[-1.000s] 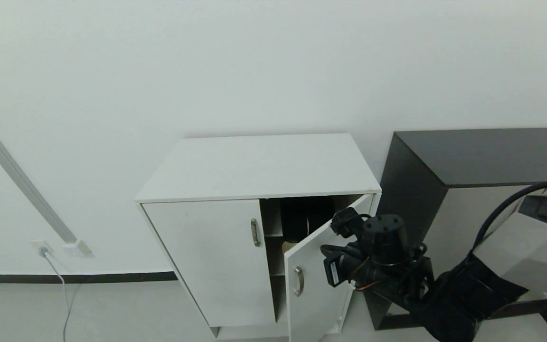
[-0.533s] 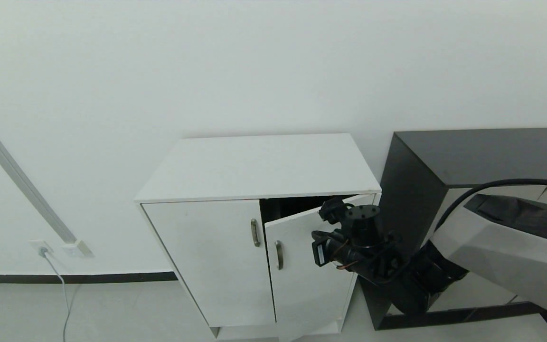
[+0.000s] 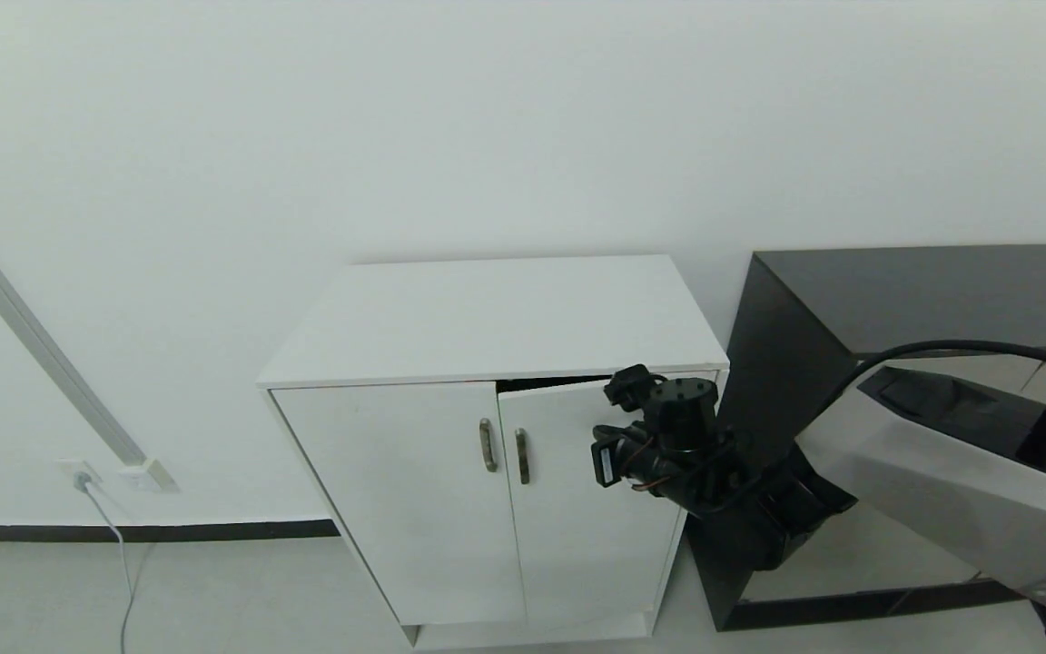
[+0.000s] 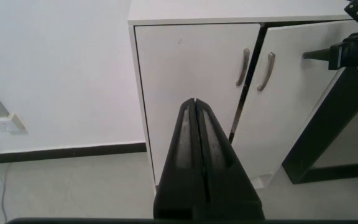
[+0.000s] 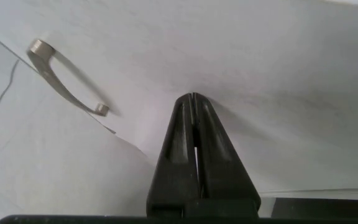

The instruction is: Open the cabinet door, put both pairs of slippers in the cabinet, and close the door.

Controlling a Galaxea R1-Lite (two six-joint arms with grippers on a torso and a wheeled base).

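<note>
1. Swung the right door (image 3: 582, 518) from half open to almost shut over the last second, and followed it in toward the cabinet (image 3: 496, 318) with the right arm.
2. Far left on the wall: a socket (image 3: 80, 474) with a cable (image 3: 123, 563) hanging down to the floor, just below the end of a slanted grey strip (image 3: 33, 336).
3. Left tool (image 4: 194, 101): fingers pressed together with nothing between them, held out in front of the cabinet, pointed toward the left door (image 3: 396, 500) and well apart from it.
4. Left door shut, flush with the cabinet front, with the left handle (image 3: 487, 444) upright near its right edge.
5. Right door just ajar, with a thin dark wedge along its top edge under the cabinet top. In the left wrist view, a narrow dark slit between the two doors. Right handle (image 3: 521, 455) just beside the left handle.
6. Right tool (image 5: 193, 96): fingers closed together and empty, tips against the outer face of the right door, on its upper part, off to the hinge side of the right handle.
7. Far right: a black counter (image 3: 922, 291) against the wall, just beside the cabinet's right side.
</note>
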